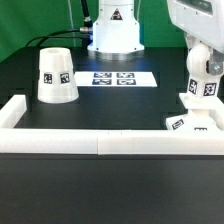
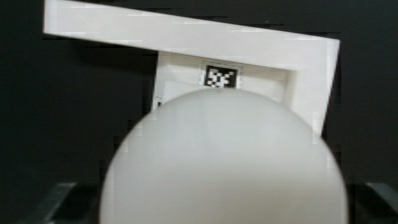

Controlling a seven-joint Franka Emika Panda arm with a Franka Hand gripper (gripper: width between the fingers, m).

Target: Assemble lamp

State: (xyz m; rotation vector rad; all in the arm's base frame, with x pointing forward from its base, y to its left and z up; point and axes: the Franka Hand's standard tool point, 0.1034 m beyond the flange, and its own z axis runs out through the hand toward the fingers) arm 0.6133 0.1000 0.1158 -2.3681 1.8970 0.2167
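Note:
My gripper is at the exterior view's right, shut on the white rounded bulb, which it holds upright. The bulb's lower end is right at the flat square base, which lies in the rail corner; I cannot tell whether they touch. In the wrist view the bulb fills the picture between the dark fingers of the gripper, with the base and its tag beyond. The cone shade stands alone on the table at the exterior view's left.
White border rails run along the front and up both sides; their corner shows in the wrist view. The marker board lies mid-table in front of the arm's white pedestal.

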